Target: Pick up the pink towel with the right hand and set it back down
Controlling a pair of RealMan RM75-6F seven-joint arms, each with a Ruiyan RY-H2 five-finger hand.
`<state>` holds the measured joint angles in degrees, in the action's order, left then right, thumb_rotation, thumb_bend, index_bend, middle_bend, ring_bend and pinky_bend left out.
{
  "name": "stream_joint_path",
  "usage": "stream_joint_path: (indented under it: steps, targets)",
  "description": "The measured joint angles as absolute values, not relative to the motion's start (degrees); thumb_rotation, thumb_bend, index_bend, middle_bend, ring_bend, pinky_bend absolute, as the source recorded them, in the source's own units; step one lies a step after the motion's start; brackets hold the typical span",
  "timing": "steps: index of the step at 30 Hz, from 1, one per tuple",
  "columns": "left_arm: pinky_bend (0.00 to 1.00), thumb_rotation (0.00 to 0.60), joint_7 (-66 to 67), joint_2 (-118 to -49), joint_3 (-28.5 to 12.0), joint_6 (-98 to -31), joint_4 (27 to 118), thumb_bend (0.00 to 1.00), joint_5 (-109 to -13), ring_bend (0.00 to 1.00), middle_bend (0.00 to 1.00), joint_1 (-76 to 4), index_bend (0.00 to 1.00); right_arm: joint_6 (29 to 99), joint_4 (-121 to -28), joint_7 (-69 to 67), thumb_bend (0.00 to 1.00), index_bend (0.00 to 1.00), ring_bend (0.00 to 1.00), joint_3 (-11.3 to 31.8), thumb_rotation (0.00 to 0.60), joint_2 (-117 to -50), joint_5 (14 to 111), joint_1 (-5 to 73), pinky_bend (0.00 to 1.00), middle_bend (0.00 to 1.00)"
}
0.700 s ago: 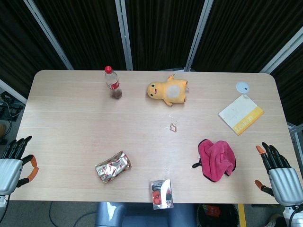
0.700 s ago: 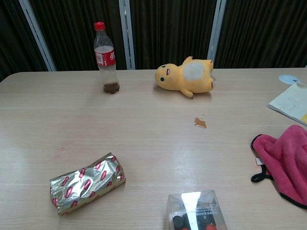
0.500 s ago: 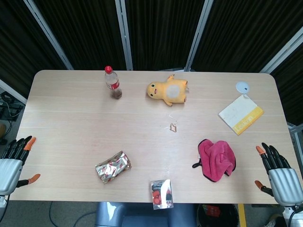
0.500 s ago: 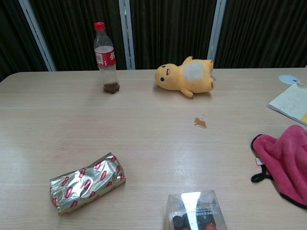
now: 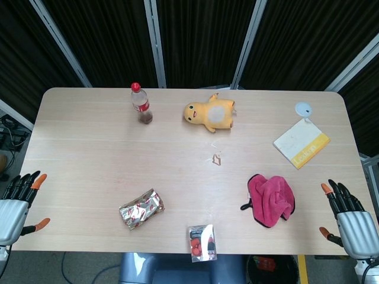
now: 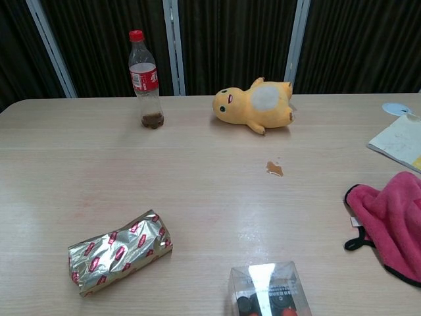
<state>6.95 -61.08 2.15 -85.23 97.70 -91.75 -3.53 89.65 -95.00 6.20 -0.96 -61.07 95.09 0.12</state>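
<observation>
The pink towel (image 5: 271, 199) lies crumpled on the table near the right front, with a black loop at its left edge; in the chest view the pink towel (image 6: 391, 220) runs off the right border. My right hand (image 5: 349, 218) hovers off the table's right front corner, fingers spread, holding nothing, well to the right of the towel. My left hand (image 5: 16, 205) stays off the left front corner, fingers apart and empty. Neither hand appears in the chest view.
A foil snack bag (image 5: 141, 209) and a small clear box (image 5: 202, 242) lie near the front edge. A cola bottle (image 5: 141, 104), a yellow plush (image 5: 210, 114), a yellow-white booklet (image 5: 301, 142), a white disc (image 5: 303, 108) and a small scrap (image 5: 217, 158) lie farther back.
The left hand's thumb has swung outward, spreading the hand. The right hand has stayed in place. The towel has not moved.
</observation>
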Motion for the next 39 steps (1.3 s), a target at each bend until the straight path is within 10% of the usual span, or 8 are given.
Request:
stream_joint_path:
  steps: [18, 39]
  targets:
    - [0.00, 0.600, 6.3, -60.9, 2.1, -84.4, 98.3, 0.00, -91.2, 0.00, 0.00, -3.9, 0.00, 78.7, -99.6, 16.3, 0.00, 0.00, 0.00, -1.1, 0.600, -62.7, 89.4, 3.5, 0.22, 0.00]
    - [0.00, 0.600, 4.8, -60.7, 2.0, -83.9, 98.4, 0.00, -90.7, 0.00, 0.00, -4.0, 0.00, 71.3, -90.8, 28.0, 0.00, 0.03, 0.00, 3.1, 0.600, -79.9, 77.4, 9.0, 0.22, 0.00]
